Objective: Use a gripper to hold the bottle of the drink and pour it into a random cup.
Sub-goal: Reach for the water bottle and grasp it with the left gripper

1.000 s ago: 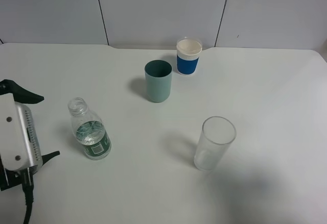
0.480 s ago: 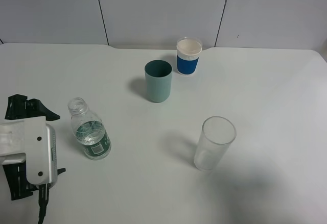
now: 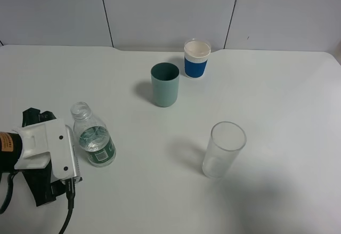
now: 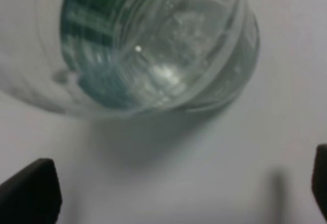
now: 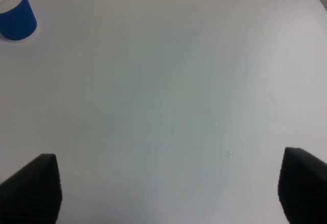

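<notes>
Finds the left gripper (image 3: pixel 59 150) at the near left of the table (image 3: pixel 277 101), spread wide with nothing between its tips, just beside the bottle of the drink (image 3: pixel 96 138) and on its left. Finds that bottle upright and uncapped, partly filled with clear liquid, well apart from the cup (image 3: pixel 165 85) standing farther back and to the right. Reads as the approach before the grasp. Advance level to the right to bring the bottle's body squarely between the fingertips (image 4: pixel 30 191); judging by the left wrist view, with the bottle just ahead of them and a little off to one side, centre first. Then close on the labelled body rather than the ribbed neck, firmly enough to lift yet not so hard as to buckle the thin plastic and push liquid out of the open mouth. Avoid nudging the bottle with a single tip: probably light and easy to topple. Keep it upright on the way to the cup. Leaves the right gripper (image 5: pixel 166 188) out of the high view, likewise spread open above the table, with the white-and-blue cup (image 5: pixel 15 17) far off in its wrist view. Yields no readable writing: marks on the bottle's dark green label (image 3: pixel 96 156) too small to make out, an orange label (image 3: pixel 6 140) on the gripper body too small to read, nothing seen on either cup or on the clear glass (image 3: pixel 222 150).
</notes>
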Motion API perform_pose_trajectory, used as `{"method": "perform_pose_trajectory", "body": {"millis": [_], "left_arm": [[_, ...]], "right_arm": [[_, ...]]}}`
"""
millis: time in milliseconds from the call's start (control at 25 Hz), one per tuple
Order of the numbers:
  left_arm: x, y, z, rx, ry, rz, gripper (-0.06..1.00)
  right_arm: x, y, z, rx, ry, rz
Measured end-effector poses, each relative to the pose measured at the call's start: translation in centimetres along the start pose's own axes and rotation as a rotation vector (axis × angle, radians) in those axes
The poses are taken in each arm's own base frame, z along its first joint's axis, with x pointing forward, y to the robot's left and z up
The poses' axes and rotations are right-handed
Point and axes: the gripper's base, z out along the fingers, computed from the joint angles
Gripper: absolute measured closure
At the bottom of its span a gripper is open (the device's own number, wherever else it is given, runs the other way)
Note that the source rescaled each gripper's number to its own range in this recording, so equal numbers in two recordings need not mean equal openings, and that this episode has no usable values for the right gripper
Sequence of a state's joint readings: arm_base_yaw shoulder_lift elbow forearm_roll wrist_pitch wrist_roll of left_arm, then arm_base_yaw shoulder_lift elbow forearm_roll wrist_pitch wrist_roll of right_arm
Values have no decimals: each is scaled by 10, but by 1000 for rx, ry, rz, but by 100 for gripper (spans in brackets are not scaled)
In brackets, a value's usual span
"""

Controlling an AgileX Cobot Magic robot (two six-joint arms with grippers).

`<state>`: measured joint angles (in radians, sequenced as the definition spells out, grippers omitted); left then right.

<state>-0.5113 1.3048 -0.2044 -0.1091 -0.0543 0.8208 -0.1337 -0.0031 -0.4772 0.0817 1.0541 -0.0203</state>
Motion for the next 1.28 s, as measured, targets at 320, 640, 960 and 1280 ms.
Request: {"method": "perform_pose_trajectory", "body": {"millis": [320,640,960,1280], "left_arm": [[0,4,3,-41,-4,-317,-6],[10,2,2,-123,-65,-600,-6],[19,-2,0,-167,-122,-811,-6],[27,-10,-1,-148,-128,-873,-6]], "right_arm": [[0,0,0,0,0,0],[0,0,0,0,0,0],[0,0,0,0,0,0],[0,0,0,0,0,0]]}}
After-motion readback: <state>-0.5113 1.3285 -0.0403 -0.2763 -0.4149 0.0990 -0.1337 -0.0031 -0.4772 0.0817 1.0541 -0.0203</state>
